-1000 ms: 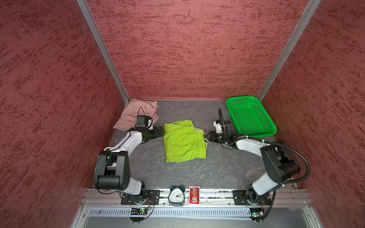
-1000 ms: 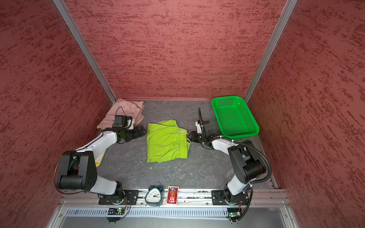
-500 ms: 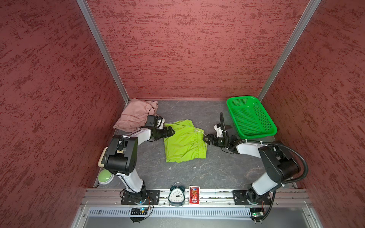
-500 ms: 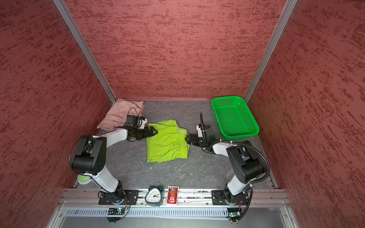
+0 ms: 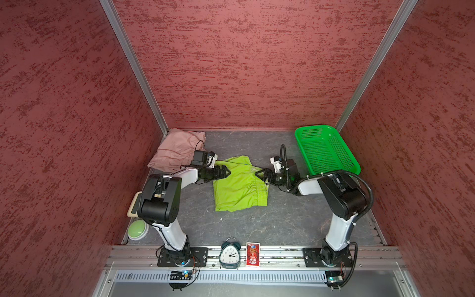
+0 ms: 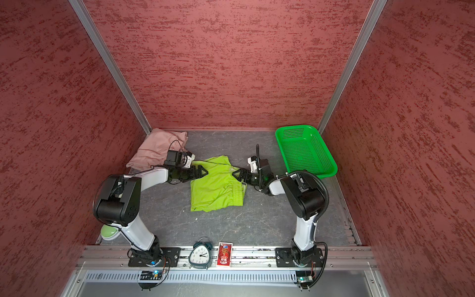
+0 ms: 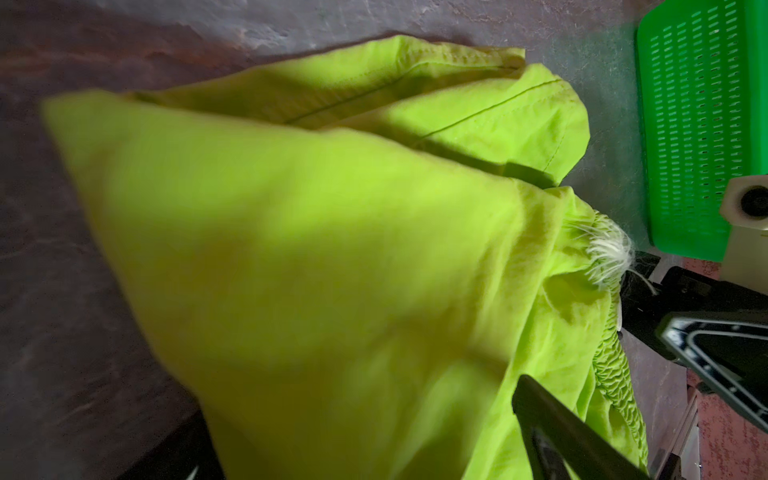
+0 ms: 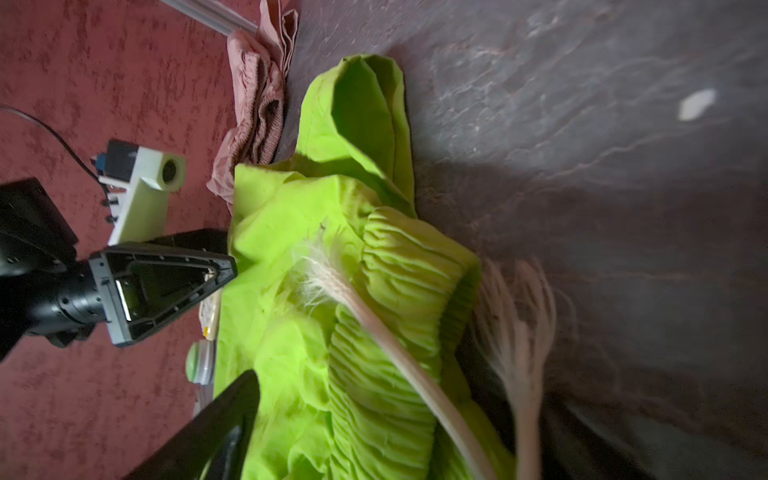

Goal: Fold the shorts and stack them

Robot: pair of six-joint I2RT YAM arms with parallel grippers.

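Two pairs of shorts are being shown on the grey table (image 5: 257, 223). The lime green shorts (image 5: 239, 187) are lying partly folded at its middle, and the pink shorts (image 5: 177, 149) are lying bunched in the far left corner, well apart. The green pair is being flanked by two grippers. The left gripper (image 5: 227, 171) is being held with jaws apart at its left edge. The right gripper (image 5: 259, 175) is being held at the gathered waistband (image 8: 399, 266), jaws also apart, with the white drawstring (image 8: 390, 340) between them. One green basket (image 5: 334, 171) is sitting at the far right. One alarm clock (image 5: 229, 254) and one red card box (image 5: 253, 254) are standing at the front rail.
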